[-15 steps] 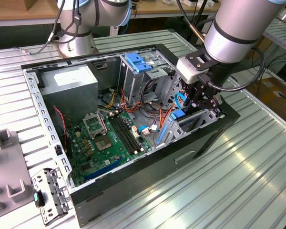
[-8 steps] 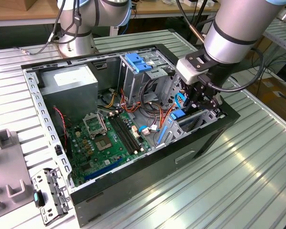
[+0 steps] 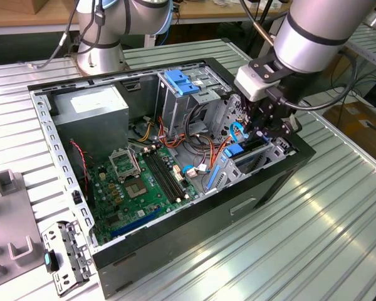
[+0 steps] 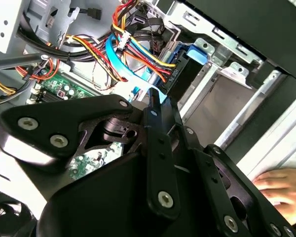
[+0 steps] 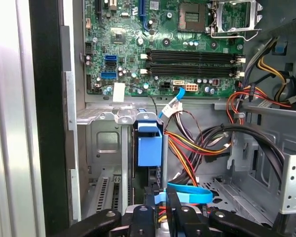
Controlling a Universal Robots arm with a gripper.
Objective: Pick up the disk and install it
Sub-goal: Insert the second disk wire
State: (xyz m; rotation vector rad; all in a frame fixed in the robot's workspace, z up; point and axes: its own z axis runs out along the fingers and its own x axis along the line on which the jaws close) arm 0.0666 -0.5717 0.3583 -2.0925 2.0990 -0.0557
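The disk (image 5: pixel 149 145) sat upright in its bay at twelve o'clock, just beyond the pincer (image 5: pixel 160 210); the fingers were slightly apart.

One open computer case (image 3: pixel 175 251), one motherboard (image 3: pixel 138 188) — one disk (image 5: pixel 149 143), one person's hand (image 4: pixel 281 190)

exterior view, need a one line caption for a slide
Robot arm's hand reaches into the open computer case at the drive bay, beside the blue-railed disk standing on edge near the motherboard.
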